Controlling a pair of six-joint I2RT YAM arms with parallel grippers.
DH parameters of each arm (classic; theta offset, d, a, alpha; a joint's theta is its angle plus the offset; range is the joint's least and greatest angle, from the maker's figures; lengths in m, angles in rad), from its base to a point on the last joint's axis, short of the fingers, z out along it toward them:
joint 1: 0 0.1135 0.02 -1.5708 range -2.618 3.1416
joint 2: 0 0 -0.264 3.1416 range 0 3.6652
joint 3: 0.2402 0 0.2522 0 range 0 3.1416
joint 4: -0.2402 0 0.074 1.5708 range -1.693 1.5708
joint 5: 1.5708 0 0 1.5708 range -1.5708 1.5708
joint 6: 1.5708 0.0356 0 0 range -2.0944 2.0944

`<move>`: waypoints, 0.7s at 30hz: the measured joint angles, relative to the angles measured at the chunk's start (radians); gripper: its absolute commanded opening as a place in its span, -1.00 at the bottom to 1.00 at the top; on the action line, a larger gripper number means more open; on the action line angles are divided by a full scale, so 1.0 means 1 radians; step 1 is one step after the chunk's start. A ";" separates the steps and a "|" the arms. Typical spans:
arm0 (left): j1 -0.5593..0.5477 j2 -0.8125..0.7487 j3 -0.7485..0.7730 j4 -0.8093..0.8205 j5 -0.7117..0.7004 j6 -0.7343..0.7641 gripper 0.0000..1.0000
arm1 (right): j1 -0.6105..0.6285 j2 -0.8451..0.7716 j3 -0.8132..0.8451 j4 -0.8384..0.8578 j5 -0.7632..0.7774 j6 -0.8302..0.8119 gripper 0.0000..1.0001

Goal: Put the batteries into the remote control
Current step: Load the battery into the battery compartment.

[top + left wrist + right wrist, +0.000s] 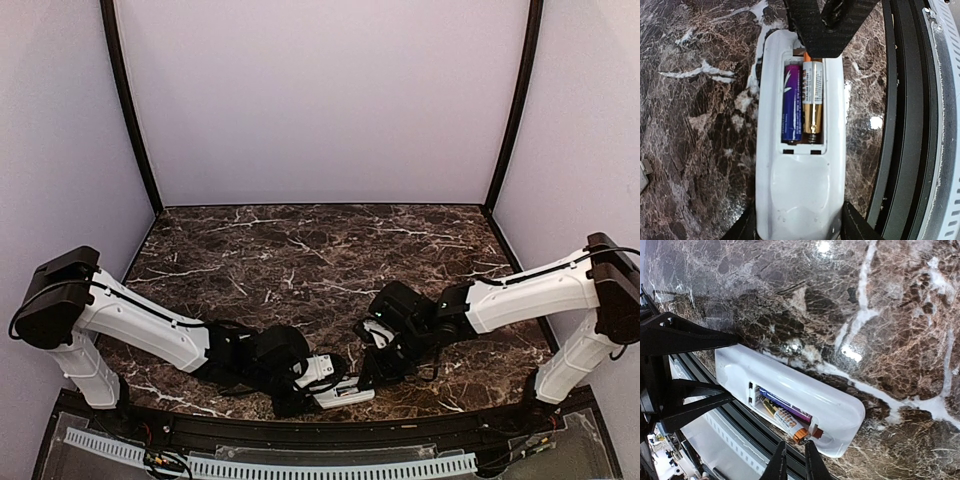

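The white remote control (800, 185) lies back up near the table's front edge (345, 397), with its compartment uncovered. Two batteries lie in it side by side. One is purple (791, 105). The other is gold and white with an orange end (813, 100). My left gripper (799, 225) is shut on the remote's end, one finger on each long side. My right gripper (794, 452) stands over the other end, its jaws drawn together to a thin slit with nothing between them. Its tips touch the orange end of the battery (799, 434), which sits slightly raised at the compartment's edge.
A small flat grey piece (643, 174) lies on the marble to the left of the remote. The table's black front rim (900, 125) runs close along the remote's right side, with a white perforated strip (300, 465) beyond it. Pale walls enclose the table.
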 measured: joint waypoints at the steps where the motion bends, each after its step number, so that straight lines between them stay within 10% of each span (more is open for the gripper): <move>1: 0.000 0.001 0.001 0.000 0.000 0.000 -0.91 | 0.000 0.002 0.000 0.001 0.000 0.001 -0.82; 21: 0.000 0.006 0.005 -0.002 0.002 0.015 -0.95 | 0.016 0.080 0.056 -0.038 0.009 0.026 -1.00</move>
